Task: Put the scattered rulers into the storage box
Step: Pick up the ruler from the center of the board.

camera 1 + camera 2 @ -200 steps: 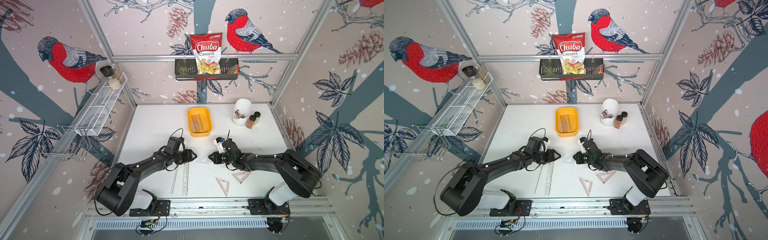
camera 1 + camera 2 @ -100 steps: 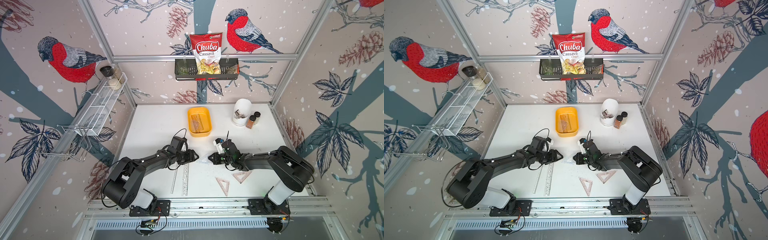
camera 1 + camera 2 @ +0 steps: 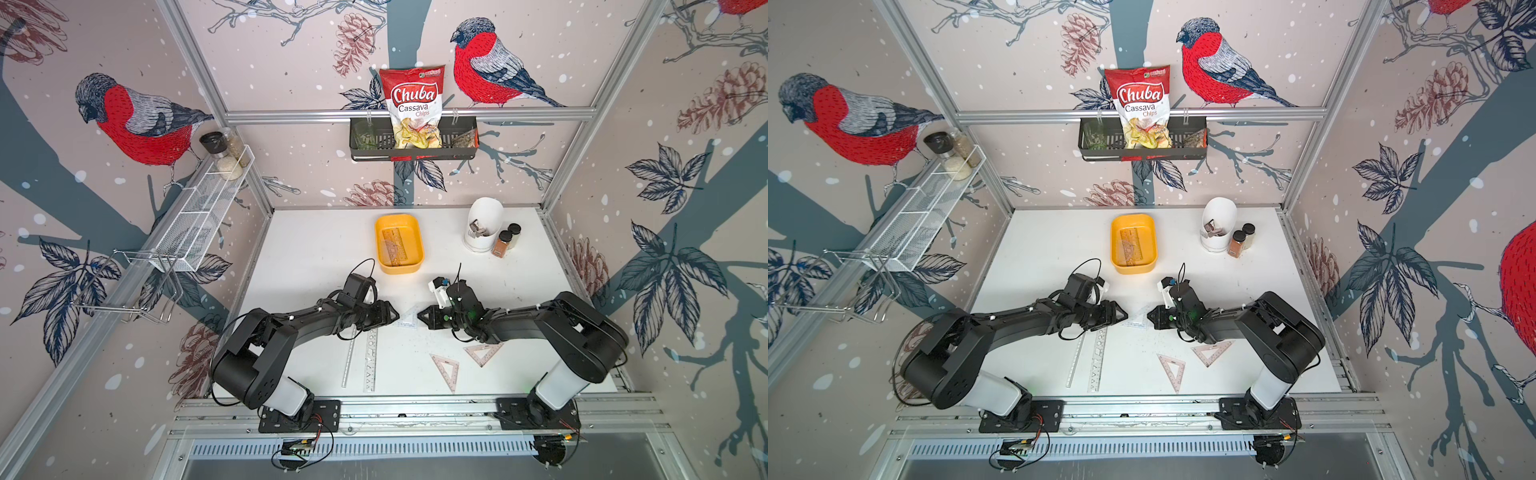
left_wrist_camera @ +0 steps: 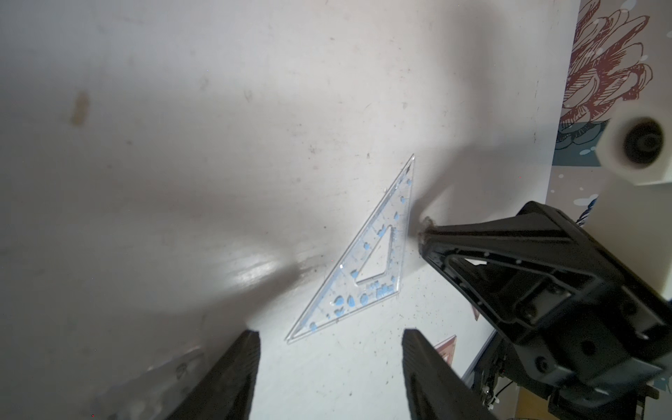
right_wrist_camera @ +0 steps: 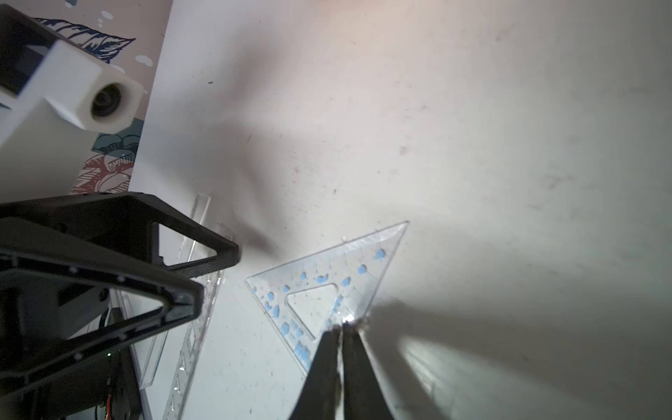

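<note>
Blue-dotted triangle, sharp from wrists, faint overhead

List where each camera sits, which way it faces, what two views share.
Top views: overhead, looking down on the table, left arm, right arm.
Left wrist: on its arm, facing the clear triangle; open left pincer, right pincer beyond.
Right wrist: on its arm, facing that triangle; shut right pincer at its edge.
Both wrists share that triangle.

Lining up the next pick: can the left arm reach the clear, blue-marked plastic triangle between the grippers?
Probably yes: the open left gripper faces the triangle, flat on the white table just ahead. The shut right gripper at its far edge may crowd it.
</note>
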You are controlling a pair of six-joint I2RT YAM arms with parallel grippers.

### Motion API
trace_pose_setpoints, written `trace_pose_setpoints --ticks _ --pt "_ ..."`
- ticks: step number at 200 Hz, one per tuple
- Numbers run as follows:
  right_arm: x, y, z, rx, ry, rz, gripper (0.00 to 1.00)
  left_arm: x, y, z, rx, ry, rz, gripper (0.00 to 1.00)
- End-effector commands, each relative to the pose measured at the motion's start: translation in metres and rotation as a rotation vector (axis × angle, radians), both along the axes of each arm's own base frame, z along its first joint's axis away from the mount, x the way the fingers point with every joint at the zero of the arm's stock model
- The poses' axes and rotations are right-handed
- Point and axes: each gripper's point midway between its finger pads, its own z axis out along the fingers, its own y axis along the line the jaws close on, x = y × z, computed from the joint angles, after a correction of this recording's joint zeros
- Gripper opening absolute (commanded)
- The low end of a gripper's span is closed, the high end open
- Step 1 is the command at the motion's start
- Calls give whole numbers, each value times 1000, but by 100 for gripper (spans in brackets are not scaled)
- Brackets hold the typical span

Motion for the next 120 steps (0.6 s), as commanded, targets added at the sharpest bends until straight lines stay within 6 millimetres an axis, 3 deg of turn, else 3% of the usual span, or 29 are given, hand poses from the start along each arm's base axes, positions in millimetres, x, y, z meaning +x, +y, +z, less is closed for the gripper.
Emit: trace_pose_setpoints --ticks 1,120 --pt "-1 8 7 20 1 16 14 7 -7 8 -25 -45 -15 67" --pt "-6 1 -27 -20 57 10 14 1 -6 -11 6 1 -41 73"
